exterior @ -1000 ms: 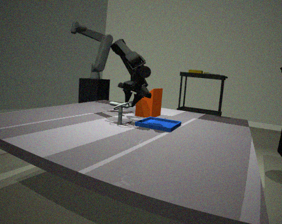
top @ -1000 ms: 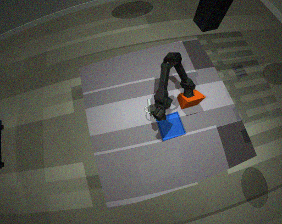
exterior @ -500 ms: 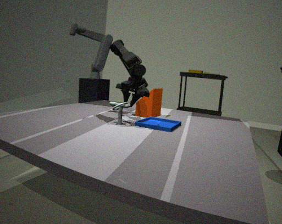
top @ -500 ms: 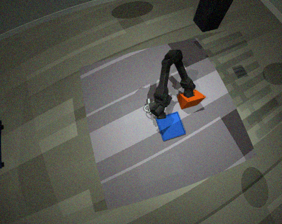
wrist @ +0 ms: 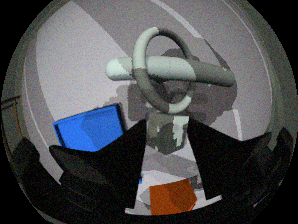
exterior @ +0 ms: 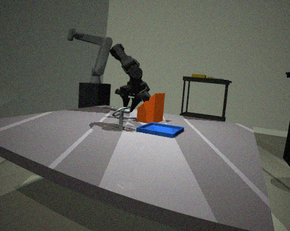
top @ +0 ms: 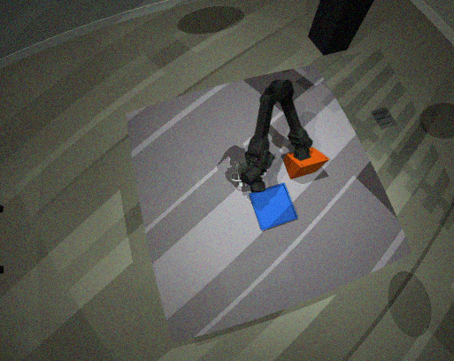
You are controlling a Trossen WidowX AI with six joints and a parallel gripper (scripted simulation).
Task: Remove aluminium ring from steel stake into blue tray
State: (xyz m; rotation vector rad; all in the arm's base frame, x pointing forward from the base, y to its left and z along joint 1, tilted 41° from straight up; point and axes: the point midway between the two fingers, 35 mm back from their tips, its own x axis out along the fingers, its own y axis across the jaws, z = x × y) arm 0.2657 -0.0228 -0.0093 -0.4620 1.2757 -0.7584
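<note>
Just beyond the claw's (exterior: 129, 110) (wrist: 167, 150) 2 fingers – part-open, clamped on the ring's tab (wrist: 167, 134) – the ring (wrist: 141, 82) (exterior: 114, 112) encircles the stake's cross-bar (wrist: 117, 69); beside the claw lies the blue tray (top: 273, 207) (exterior: 158, 135) (wrist: 90, 129).

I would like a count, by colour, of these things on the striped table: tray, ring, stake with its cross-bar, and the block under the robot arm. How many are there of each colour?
Blue: 1, the tray
Orange: 1, the block
Silver-grey: 2, the ring and the stake
Total: 4
</note>
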